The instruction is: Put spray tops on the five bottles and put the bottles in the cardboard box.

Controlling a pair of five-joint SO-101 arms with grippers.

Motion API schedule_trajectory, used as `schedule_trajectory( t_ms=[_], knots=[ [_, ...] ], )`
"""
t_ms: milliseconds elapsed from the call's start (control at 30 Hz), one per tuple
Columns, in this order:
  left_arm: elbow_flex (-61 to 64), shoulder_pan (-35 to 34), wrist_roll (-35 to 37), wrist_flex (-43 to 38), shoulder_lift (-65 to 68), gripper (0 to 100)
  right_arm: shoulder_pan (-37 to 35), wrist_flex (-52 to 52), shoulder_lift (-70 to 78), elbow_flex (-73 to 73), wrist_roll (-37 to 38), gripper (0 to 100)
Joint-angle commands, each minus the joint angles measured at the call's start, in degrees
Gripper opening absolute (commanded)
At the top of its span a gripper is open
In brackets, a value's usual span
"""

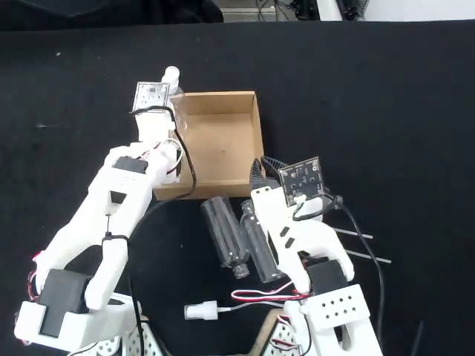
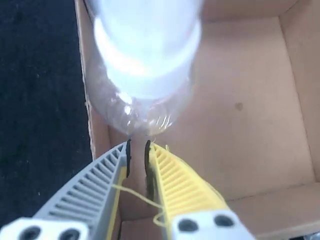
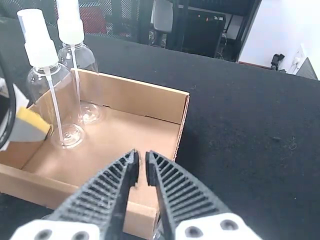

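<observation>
The black table (image 1: 386,111) carries the cardboard box (image 1: 223,148) near its middle, with both arms reaching toward it from the near side. The left gripper (image 2: 137,147) sits at the box's left side, about midway along it. Its grey and yellow fingers are pressed almost together, with only a slit between them and nothing pinched, and their tips are right against the wall of a capped bottle (image 2: 145,65). The right gripper (image 3: 140,162) hovers over the box's near-right edge, its black fingers likewise drawn together and empty.

Two bottles with spray tops stand upright inside the box in the far-left corner: the nearer bottle (image 3: 50,95) and, just beside it, the farther bottle (image 3: 82,65). On the table just near of the box lie two bare bottles on their sides, one on the left (image 1: 223,230) and one on the right (image 1: 258,245), the second partly under the right arm. A loose spray top (image 1: 200,311) lies nearer still, between the arms' bases. Two thin pale tubes (image 1: 355,236) lie to the right of the right arm.

The main risk is at the left gripper. The standing bottles look light and top-heavy, so a sideways drag of the fingertips could tip one into its neighbour. The lying bottles are round and may roll if the right gripper nudges rather than pinches them.
</observation>
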Motion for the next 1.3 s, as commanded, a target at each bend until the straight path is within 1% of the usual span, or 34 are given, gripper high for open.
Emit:
schedule_trajectory(
  t_ms=[0,200,333,400,533,600,667,733,767,800,867,933,1033,1167,1267],
  knots=[
    [-4.00,-0.92,-0.79,3.16,-2.90,4,-0.62,-1.67,-1.01,-0.40,0.44,1.8],
    [-3.38,-1.19,-0.88,10.11,-15.38,4,-0.62,-1.67,-1.01,-0.40,0.44,1.8],
    [-0.92,-2.24,-1.23,17.49,-24.70,5,-0.62,-1.67,-1.01,-0.40,0.44,1.8],
    [-0.04,-2.42,-5.36,21.54,-28.66,5,-0.62,-1.67,-1.01,-0.40,0.44,1.8],
    [0.84,0.13,-17.76,29.27,-34.90,6,0.00,-1.67,-1.01,-0.48,0.44,1.8],
    [0.40,2.68,-21.19,32.88,-36.75,11,2.29,-1.67,-1.01,-1.01,0.44,1.8],
    [0.40,6.99,-21.36,34.64,-37.54,20,5.10,-1.67,-1.01,-1.80,0.00,1.8],
    [1.54,11.74,-21.36,34.81,-37.63,26,8.53,-1.67,-1.01,-2.59,-0.09,1.6],
    [2.59,14.11,-21.36,34.02,-37.63,27,10.37,-1.67,-1.01,-3.12,-0.09,1.5],
    [4.00,16.13,-21.36,32.18,-37.63,27,12.13,-1.67,-1.01,-3.56,-0.53,1.5],
    [7.43,18.95,-21.36,27.25,-37.63,25,14.68,-1.93,-1.01,-3.91,-3.69,1.5],
    [11.03,19.47,-20.22,21.71,-37.63,21,16.00,-3.96,-1.01,-3.38,-6.15,1.8],
    [15.16,18.51,-15.03,15.82,-37.63,19,16.00,-6.51,-1.01,-1.89,-5.36,1.8],
    [18.42,17.54,-8.70,11.08,-37.45,19,15.91,-7.56,-1.01,-1.36,-4.92,1.8],
    [19.21,18.15,-5.98,9.93,-37.45,19,15.91,-7.56,-0.92,-1.36,-5.01,1.8]
  ],
)
